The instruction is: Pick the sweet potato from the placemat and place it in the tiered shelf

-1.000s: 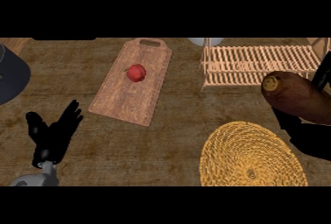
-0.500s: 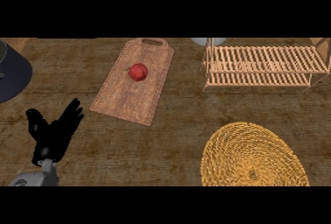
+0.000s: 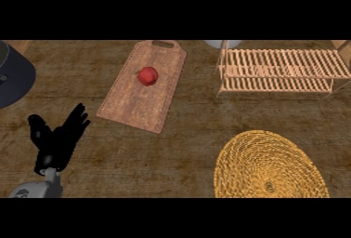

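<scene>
**A:** Start at the left. What is there?

**B:** One dark round thing, cut off by the left edge, standing on the desk. Below it is one hand, the left hand. It rests near the lower left corner with its fingers straight, spread and pointing up, holding nothing.

**A:** And toward the middle?

**B:** One wooden cutting board lying at a slant, with one small red fruit on its upper half. At the top edge there is one pale round thing, mostly out of view.

**A:** The task's things?

**B:** One tiered shelf stands at the upper right, and I see nothing on its slats. One woven placemat lies at the lower right, and it is bare. No sweet potato shows anywhere in this view, so my count of it is none. The right hand is not in view either, so I cannot tell what its fingers are doing.

**A:** Which step is this, then?

**B:** I judge the pick is done, since the placemat is bare. The placing does not look done, since nothing shows on the shelf. The sweet potato is probably off to the right, outside the view, but that is a guess.

**A:** What does the next move call for?

**B:** It has to be brought in over the shelf, lowered onto a tier between the side posts without knocking the frame, and let go only once it is resting on the slats. The left hand has no part in it where it rests.
</scene>
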